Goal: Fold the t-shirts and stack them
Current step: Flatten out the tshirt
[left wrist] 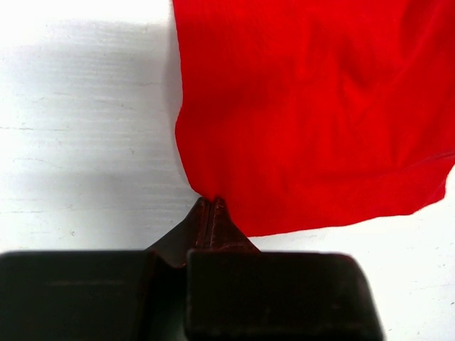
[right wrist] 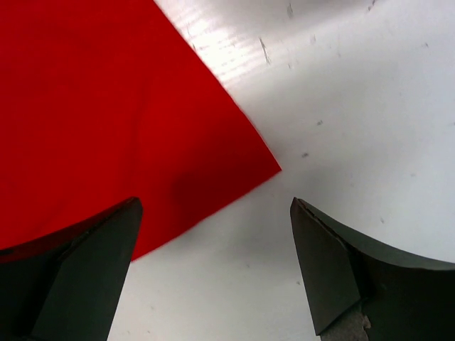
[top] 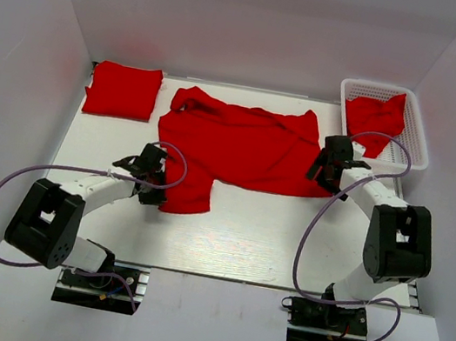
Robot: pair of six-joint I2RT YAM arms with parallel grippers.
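A bright red t-shirt [top: 241, 145] lies spread out in the middle of the white table [top: 243, 235]. My left gripper [top: 157, 186] is at its near left flap. In the left wrist view the fingertips [left wrist: 212, 204] are pressed together on the cloth's edge [left wrist: 313, 121]. My right gripper [top: 323, 171] hovers over the shirt's near right corner. In the right wrist view it [right wrist: 213, 213] is open, with that corner [right wrist: 106, 128] between and ahead of the fingers, not touched. A folded red t-shirt [top: 123, 90] lies at the back left. Another red t-shirt [top: 377, 117] is crumpled in the basket.
A white plastic mesh basket [top: 417, 133] stands at the back right, close behind the right arm. White walls enclose the table on the left, back and right. Purple cables loop from both arms over the near table area.
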